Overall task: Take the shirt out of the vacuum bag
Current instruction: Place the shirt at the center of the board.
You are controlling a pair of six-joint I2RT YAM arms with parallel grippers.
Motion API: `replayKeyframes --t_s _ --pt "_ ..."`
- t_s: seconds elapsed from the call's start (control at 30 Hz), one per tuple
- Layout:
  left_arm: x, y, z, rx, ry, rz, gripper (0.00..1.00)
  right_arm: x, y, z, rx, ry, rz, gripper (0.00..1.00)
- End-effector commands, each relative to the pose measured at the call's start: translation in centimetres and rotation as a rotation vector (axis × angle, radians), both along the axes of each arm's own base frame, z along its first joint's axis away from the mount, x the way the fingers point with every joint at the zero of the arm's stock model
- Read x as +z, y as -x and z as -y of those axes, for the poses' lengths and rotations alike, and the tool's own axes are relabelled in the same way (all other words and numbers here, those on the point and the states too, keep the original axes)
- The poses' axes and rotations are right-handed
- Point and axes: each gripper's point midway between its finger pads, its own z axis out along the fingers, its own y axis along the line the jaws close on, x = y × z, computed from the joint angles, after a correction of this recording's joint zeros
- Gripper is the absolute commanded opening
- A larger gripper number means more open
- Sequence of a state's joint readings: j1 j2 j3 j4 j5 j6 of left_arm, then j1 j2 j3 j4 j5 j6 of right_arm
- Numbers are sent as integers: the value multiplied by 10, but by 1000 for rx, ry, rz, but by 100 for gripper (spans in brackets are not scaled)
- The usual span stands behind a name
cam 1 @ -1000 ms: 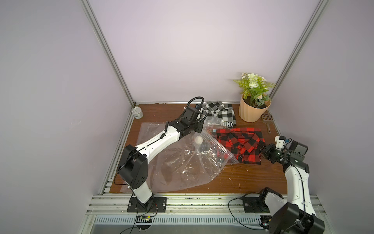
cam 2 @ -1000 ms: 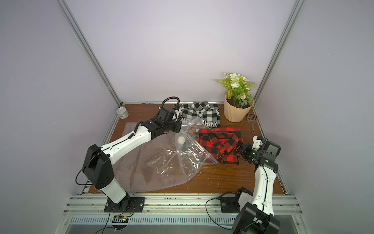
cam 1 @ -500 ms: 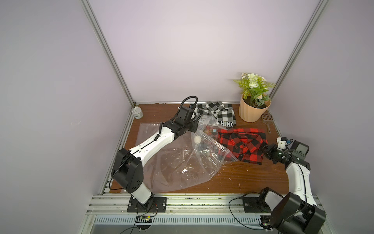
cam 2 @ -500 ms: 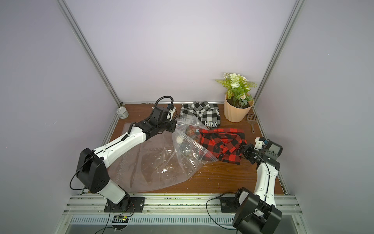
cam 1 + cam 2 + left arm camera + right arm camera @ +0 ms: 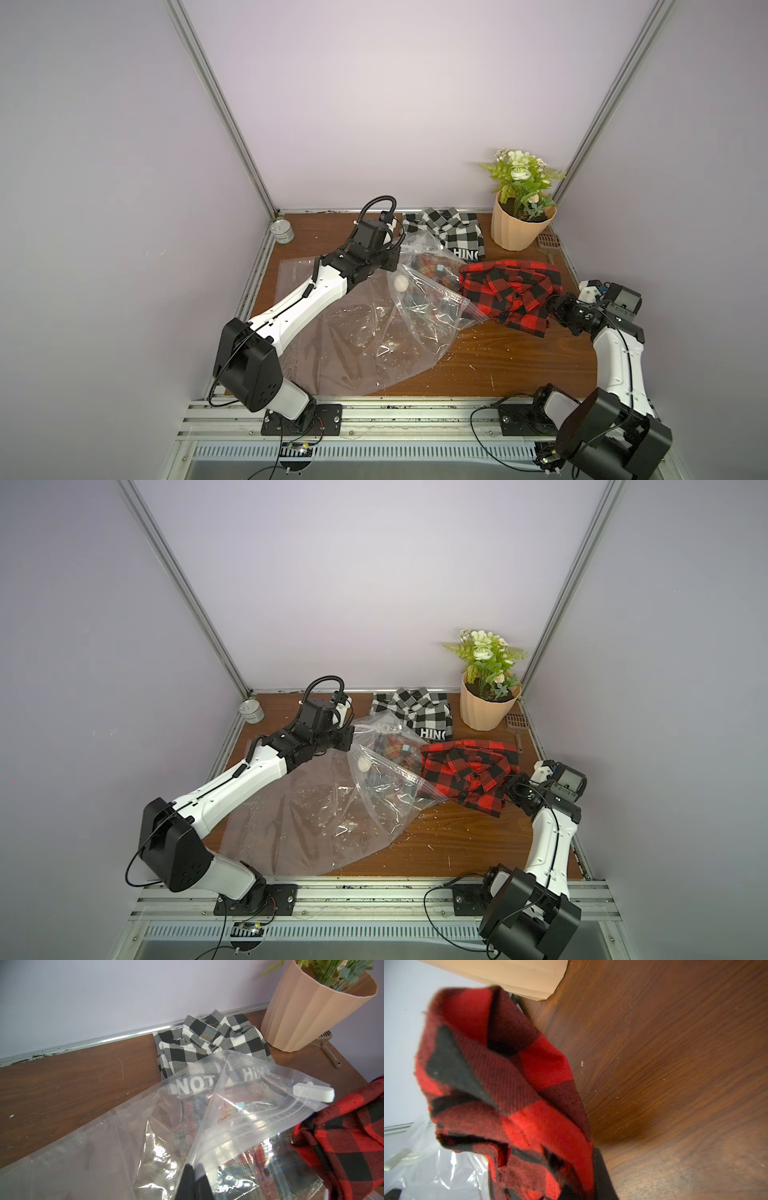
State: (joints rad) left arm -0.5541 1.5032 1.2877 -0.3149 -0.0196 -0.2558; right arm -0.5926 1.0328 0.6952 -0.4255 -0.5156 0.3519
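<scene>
The clear vacuum bag point(image 5: 374, 332) point(image 5: 324, 812) lies crumpled on the wooden table, its white valve disc point(image 5: 400, 284) facing up. My left gripper point(image 5: 395, 259) point(image 5: 194, 1167) is shut on the bag's edge by the zip strip. The white slider point(image 5: 313, 1092) sits farther along that strip. The red-and-black checked shirt point(image 5: 511, 295) point(image 5: 465, 771) point(image 5: 508, 1084) lies to the right of the bag's mouth, its left end under the bag's corner. My right gripper point(image 5: 552, 309) point(image 5: 577, 1188) is shut on the shirt's right edge. A faded plaid garment point(image 5: 424, 270) shows beneath the bag.
A black-and-white checked shirt point(image 5: 449, 228) lies at the back wall. Next to it stands a beige pot with a plant point(image 5: 519, 224), with a small brown scoop point(image 5: 548, 241) beside it. A tin can point(image 5: 284, 232) stands in the back left corner.
My right gripper has drawn the red shirt a little to the right, away from the bag. My left gripper has shifted left with the bag's edge.
</scene>
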Motion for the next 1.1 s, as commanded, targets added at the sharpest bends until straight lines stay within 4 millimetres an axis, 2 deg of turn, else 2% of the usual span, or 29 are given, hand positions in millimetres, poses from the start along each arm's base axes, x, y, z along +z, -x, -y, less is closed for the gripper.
replayKeyframes --t_s 0.0,0.17,0.27,0.57,0.7,0.93,1.07 --pt "23 -2 -21 52 2 61 1 7 1 26 -57 123 -34 0" --pt "40 0 -31 66 15 98 1 -4 2 34 -65 160 -106 0" --pt "48 2 -34 65 34 113 1 -8 6 46 -102 221 -160 0" --pt "67 7 -32 46 78 149 1 -2 6 59 -134 296 -200 0" --pt "68 6 -30 36 88 151 1 4 -3 66 -140 316 -189 0" --pt "66 6 -19 -4 120 137 1 -15 -23 54 -52 307 -231 0" --pt "65 9 -10 -50 147 124 1 -17 -38 49 -32 331 -229 0"
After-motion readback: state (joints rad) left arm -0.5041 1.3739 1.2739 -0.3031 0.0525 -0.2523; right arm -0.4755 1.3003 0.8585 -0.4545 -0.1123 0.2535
